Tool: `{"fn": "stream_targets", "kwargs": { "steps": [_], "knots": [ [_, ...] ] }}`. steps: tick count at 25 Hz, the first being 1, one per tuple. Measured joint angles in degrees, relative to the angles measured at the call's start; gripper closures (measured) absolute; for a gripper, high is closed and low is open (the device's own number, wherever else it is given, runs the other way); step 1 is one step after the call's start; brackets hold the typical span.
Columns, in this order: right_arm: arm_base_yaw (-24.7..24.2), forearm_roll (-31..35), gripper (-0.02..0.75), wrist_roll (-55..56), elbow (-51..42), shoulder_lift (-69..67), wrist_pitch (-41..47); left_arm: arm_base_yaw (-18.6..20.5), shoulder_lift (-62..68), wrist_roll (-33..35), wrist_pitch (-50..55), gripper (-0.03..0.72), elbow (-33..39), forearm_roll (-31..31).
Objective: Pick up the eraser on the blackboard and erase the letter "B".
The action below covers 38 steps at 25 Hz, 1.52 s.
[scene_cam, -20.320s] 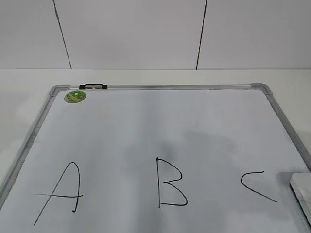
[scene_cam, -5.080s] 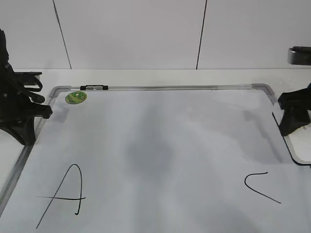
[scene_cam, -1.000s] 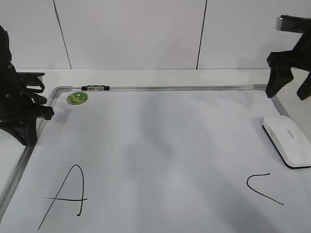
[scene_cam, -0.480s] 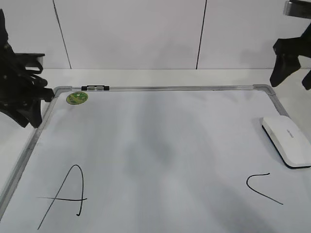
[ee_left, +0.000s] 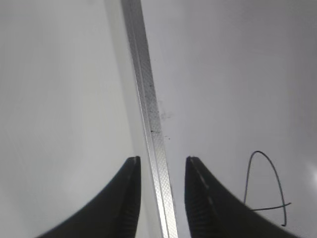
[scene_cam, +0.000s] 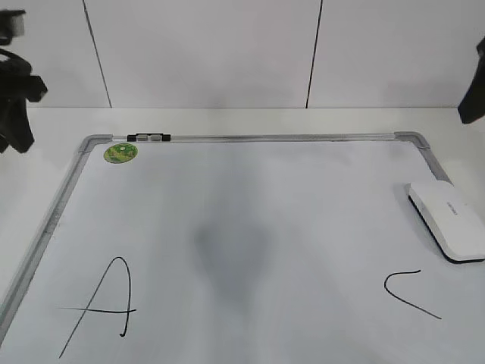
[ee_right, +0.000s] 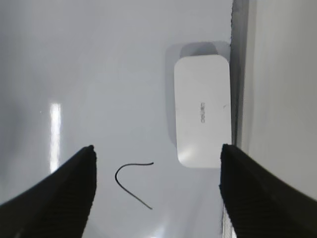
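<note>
Wipe looks finished — no "B" between "A" [scene_cam: 98, 307] and "C" [scene_cam: 409, 292]; eraser [scene_cam: 449, 221] at board's [scene_cam: 250, 137] 3 o'clock edge, right hand [ee_right: 156, 191] spread empty above it, left hand [ee_left: 162, 191] partly open, empty — only retreat remains.

Left gripper [ee_left: 162, 171]: two matte black fingers [ee_left: 130, 191], curved, tapering to blunt tips. Right gripper [ee_right: 157, 163]: same black, broader wedge-shaped fingers [ee_right: 74, 183]. Arms show as black blurred shapes in exterior view.

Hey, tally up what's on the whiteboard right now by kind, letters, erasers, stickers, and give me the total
Handwritten letters: 2, the A and the C
White erasers: 1, the eraser
Green round stickers: 1, the sticker
Total: 4
</note>
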<state>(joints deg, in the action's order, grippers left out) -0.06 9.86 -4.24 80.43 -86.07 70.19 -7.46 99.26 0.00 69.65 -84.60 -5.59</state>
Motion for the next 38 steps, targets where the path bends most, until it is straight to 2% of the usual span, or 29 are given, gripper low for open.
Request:
{"fn": "stream_targets", "kwargs": {
  "steps": [4,15,24,27,33,38],
  "knots": [
    [0.0,0.1,0.147,0.1,-8.4,10.2,0.1,0.0,-9.2,0.0,0.3,0.449,4.2,-1.5],
    [0.0,-0.4,0.148,0.1,-28.4,48.3,1.6,0.0,-42.3,0.0,1.3,0.449,24.8,0.2],
    [0.0,-0.4,0.15,0.5,-34.3,81.1,2.7,0.0,-69.3,0.0,2.4,0.45,37.1,0.2],
    [0.0,-0.4,0.151,3.3,-36.6,86.8,2.9,0.0,-77.6,0.0,2.7,0.45,40.5,0.2],
    [0.0,-0.6,0.152,4.9,-45.1,87.3,3.0,0.0,-92.9,0.0,3.3,0.45,46.5,0.2],
    [0.0,-2.2,0.153,1.9,-48.9,87.3,3.1,-0.1,-98.6,1.2,3.5,0.45,51.4,0.4]
  ]
}}
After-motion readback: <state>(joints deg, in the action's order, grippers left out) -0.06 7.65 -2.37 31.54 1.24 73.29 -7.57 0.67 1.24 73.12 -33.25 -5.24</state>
